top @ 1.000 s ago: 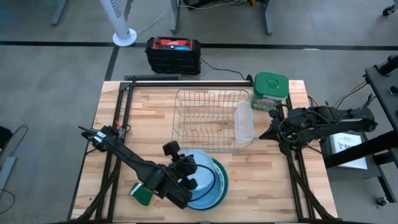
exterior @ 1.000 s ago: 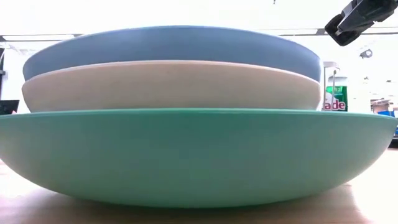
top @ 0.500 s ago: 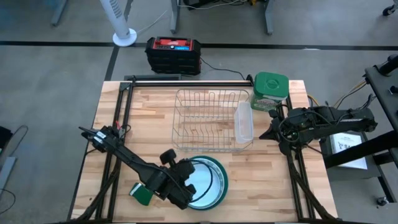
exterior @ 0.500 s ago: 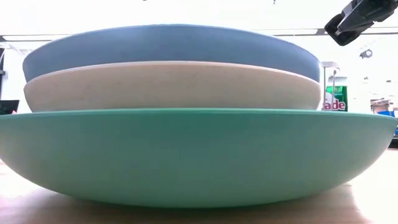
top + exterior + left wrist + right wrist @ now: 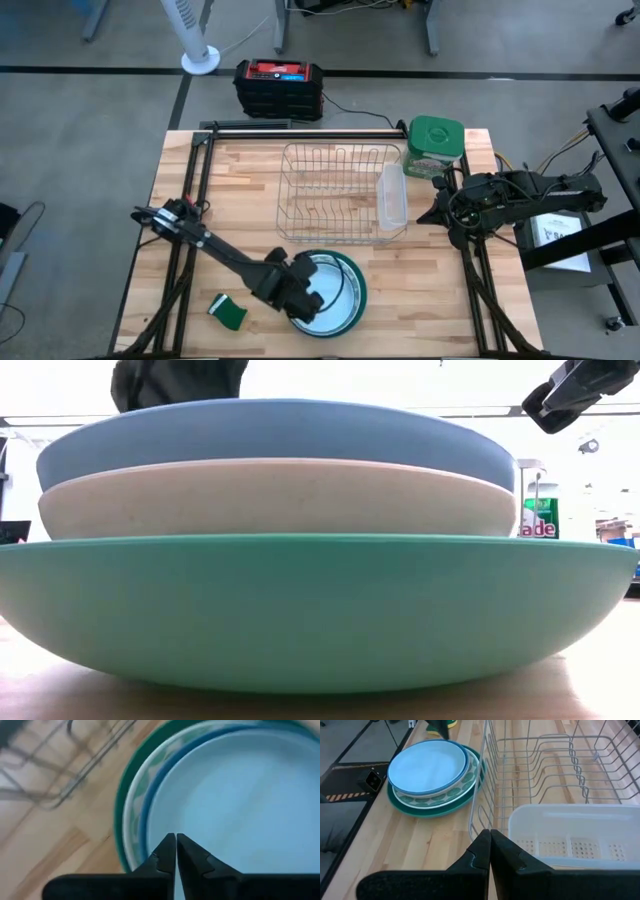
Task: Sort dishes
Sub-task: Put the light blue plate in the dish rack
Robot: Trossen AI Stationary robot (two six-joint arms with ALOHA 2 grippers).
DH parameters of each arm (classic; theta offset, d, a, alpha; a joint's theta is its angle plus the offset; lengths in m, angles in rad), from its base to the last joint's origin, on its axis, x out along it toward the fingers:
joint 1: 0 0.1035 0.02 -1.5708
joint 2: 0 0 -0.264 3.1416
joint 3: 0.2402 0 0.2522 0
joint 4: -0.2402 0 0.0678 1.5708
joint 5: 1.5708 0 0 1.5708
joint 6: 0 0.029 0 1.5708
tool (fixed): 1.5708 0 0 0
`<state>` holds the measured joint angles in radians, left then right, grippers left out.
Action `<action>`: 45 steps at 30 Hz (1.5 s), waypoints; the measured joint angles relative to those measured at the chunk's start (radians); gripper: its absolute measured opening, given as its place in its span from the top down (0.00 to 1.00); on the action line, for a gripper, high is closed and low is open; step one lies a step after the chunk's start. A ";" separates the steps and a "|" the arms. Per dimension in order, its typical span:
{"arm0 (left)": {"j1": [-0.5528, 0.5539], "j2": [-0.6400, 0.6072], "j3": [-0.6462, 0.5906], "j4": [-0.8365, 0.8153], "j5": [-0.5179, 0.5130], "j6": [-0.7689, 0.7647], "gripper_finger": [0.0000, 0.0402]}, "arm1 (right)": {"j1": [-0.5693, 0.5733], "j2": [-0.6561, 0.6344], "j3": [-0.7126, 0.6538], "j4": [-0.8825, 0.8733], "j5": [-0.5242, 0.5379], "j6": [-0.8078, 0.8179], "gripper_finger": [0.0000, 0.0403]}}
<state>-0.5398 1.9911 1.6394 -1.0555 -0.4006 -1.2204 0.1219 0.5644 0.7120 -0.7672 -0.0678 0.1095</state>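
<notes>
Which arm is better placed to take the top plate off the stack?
Left: the left gripper hangs shut over the light blue plate topping the stack, while the right gripper waits beyond the dish rack.

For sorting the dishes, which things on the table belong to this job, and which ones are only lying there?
Belong to the job:
- light blue plate, top of the stack
- cream plate, in the middle
- teal-rimmed plate, at the bottom
- wire dish rack, probably the destination

Just lying about:
- green sponge
- green-lidded container
- white cutlery tray on the rack

Left gripper (image 5: pixel 175 851) closed, arm reaching low, right gripper (image 5: pixel 490 845) closed, parked
</notes>
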 joint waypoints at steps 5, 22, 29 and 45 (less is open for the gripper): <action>0.009 0.000 -0.058 0.019 0.022 -0.007 0.86 | 0.000 0.000 0.000 0.000 -0.001 0.011 1.00; 0.015 0.087 -0.065 -0.007 -0.001 -0.020 0.53 | 0.000 0.001 0.000 0.018 -0.002 0.022 1.00; 0.018 0.094 -0.011 -0.165 0.000 -0.039 0.58 | 0.000 0.001 0.000 0.023 -0.002 0.032 1.00; 0.018 0.094 0.035 -0.209 -0.002 -0.043 0.62 | 0.000 0.001 0.000 0.024 -0.001 0.030 1.00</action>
<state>-0.5220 2.0853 1.6749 -1.2645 -0.4023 -1.2633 0.1221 0.5655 0.7120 -0.7433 -0.0685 0.1394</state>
